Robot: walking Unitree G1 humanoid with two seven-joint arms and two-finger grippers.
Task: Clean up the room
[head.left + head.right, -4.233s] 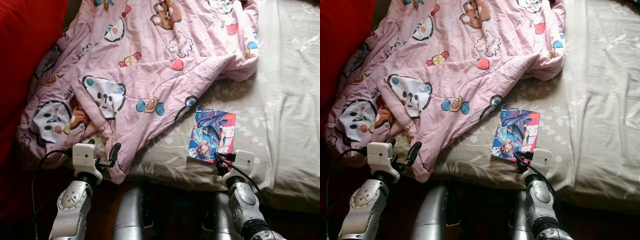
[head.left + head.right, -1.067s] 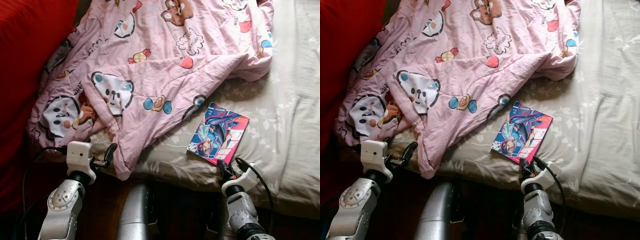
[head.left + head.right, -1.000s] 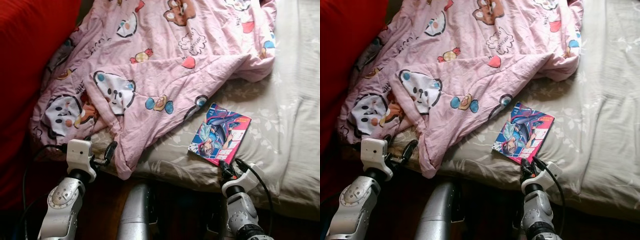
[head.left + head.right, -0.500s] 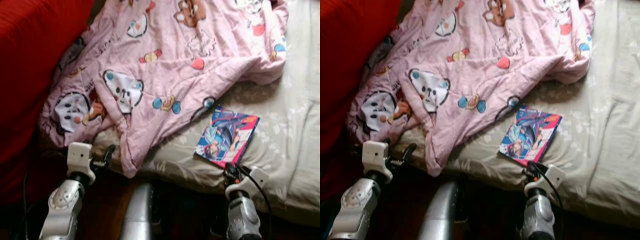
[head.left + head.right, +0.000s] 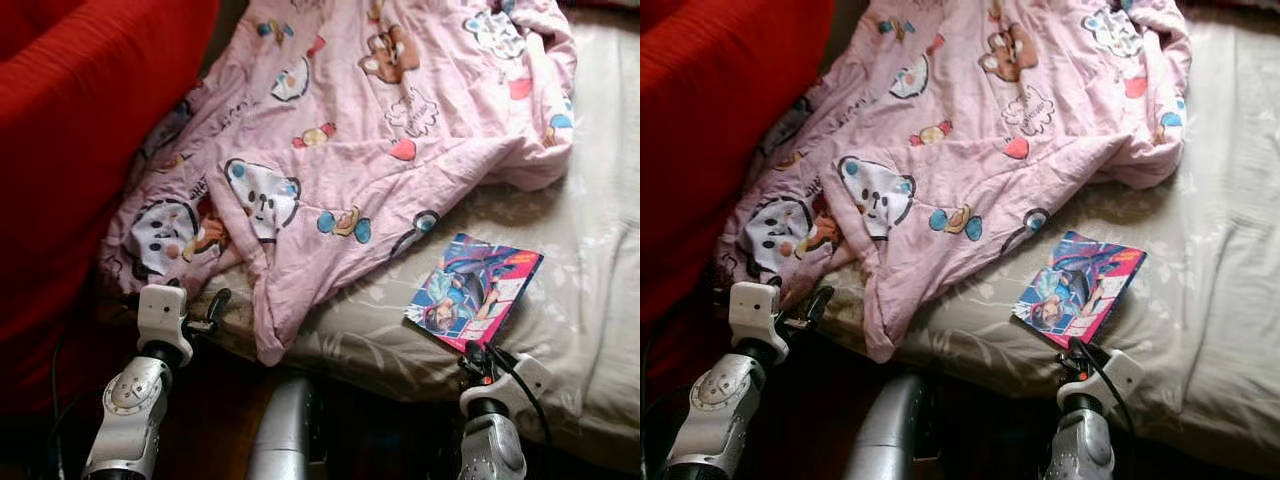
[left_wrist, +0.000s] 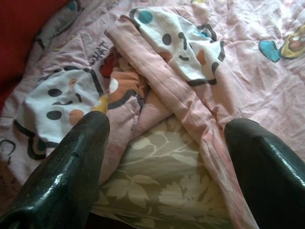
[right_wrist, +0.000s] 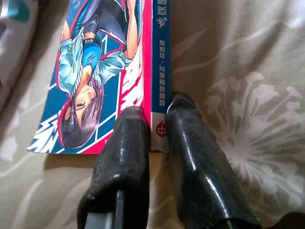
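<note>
A colourful comic book (image 5: pixel 475 292) lies tilted on the leaf-patterned bed sheet (image 5: pixel 590 250), near the bed's front edge. My right gripper (image 5: pixel 478 355) reaches up from below that edge. In the right wrist view its two black fingers (image 7: pixel 131 143) pinch the lower corner of the comic book (image 7: pixel 109 62) at the spine. A rumpled pink cartoon blanket (image 5: pixel 380 130) covers the left half of the bed and hangs over the edge. My left gripper (image 5: pixel 210 312) is just below its hanging hem, open and holding nothing, with the blanket (image 6: pixel 162 71) ahead of it.
A large red fabric mass (image 5: pixel 80 150) rises along the left side of the bed. The floor under the bed's edge is dark. My silver legs (image 5: pixel 285 440) stand close against the bed front. The right part of the sheet lies flat.
The whole view has shifted as the camera moved. Since four seconds ago the comic book has turned clockwise on the sheet, with my right gripper at its corner. The left gripper stays open.
</note>
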